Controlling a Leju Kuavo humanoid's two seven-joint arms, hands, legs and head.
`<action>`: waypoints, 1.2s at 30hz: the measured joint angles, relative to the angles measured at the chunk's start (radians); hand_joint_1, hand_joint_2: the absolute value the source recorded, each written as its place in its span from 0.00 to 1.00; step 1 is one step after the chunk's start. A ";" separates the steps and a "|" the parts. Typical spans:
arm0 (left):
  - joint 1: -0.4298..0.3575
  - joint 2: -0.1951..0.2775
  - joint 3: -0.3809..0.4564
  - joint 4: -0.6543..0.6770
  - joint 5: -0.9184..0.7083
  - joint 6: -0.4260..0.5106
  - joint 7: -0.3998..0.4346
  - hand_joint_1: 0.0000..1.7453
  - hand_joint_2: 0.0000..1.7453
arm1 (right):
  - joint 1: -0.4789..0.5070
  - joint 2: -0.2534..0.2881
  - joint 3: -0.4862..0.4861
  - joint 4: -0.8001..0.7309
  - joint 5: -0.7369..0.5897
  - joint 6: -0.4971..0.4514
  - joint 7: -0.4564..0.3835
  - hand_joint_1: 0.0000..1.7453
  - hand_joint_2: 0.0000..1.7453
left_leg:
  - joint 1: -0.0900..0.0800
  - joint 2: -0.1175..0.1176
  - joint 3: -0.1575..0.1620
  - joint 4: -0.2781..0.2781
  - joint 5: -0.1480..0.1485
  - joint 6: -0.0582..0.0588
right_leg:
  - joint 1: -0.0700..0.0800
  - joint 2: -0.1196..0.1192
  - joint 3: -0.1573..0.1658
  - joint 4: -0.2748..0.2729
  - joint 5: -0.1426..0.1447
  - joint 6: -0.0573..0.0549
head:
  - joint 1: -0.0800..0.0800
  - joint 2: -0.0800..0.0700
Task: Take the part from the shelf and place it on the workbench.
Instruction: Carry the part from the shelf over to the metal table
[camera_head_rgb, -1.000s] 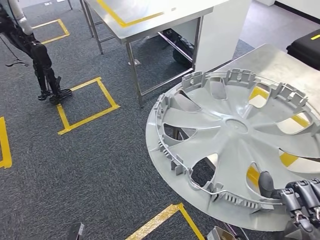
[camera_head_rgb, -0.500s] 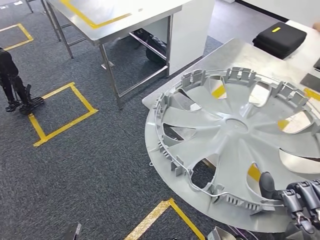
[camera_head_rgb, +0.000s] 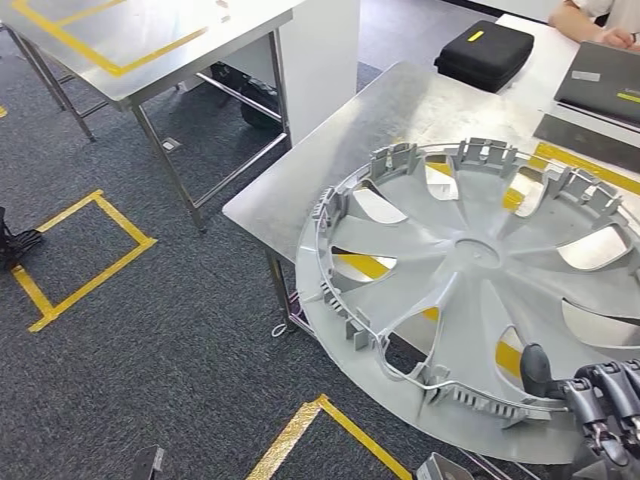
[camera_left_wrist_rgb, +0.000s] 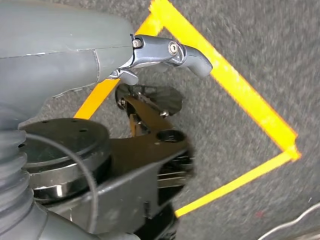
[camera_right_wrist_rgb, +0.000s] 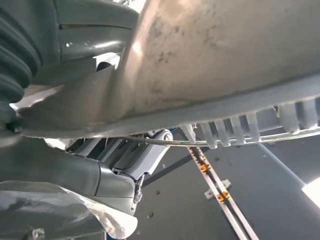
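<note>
Here the right hand (camera_head_rgb: 604, 405) gripped the silver wheel cover (camera_head_rgb: 483, 290) by its near rim, held partly over the metal workbench's (camera_head_rgb: 392, 120) corner; the left hand's (camera_left_wrist_rgb: 166, 52) fingers showed nothing held.

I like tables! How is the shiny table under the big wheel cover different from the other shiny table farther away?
The near workbench has the wheel cover hanging over its corner; the far table carries no such part. The far table shows its legs and crossbars; the near workbench shows just one leg. Both are bare metal with yellow tape.

Grey ribbed wrist cover (camera_right_wrist_rgb: 15, 55); dark jointed fingers (camera_head_rgb: 604, 395).
</note>
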 joint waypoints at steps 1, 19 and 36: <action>0.001 -0.001 0.001 0.000 -0.004 0.000 0.000 0.00 1.00 | 0.002 0.000 -0.002 0.000 0.000 0.000 -0.001 1.00 1.00 | 0.000 -0.001 -0.003 0.001 0.015 0.003 | 0.001 0.012 0.001 0.000 0.000 0.000 | 0.000 0.000; 0.000 -0.008 0.005 0.000 -0.016 -0.003 0.000 0.00 1.00 | 0.013 0.004 -0.007 -0.008 0.000 0.000 -0.005 1.00 1.00 | -0.001 0.043 0.124 -0.305 0.152 0.038 | 0.000 -0.052 -0.052 0.099 -0.027 0.048 | 0.009 0.000; 0.002 -0.009 0.010 0.000 -0.004 0.006 0.006 0.00 1.00 | 0.012 0.008 -0.013 -0.011 0.000 0.000 -0.018 1.00 1.00 | -0.003 -0.056 0.104 -0.252 0.151 0.028 | 0.008 0.056 0.010 -0.008 0.006 0.005 | 0.001 0.000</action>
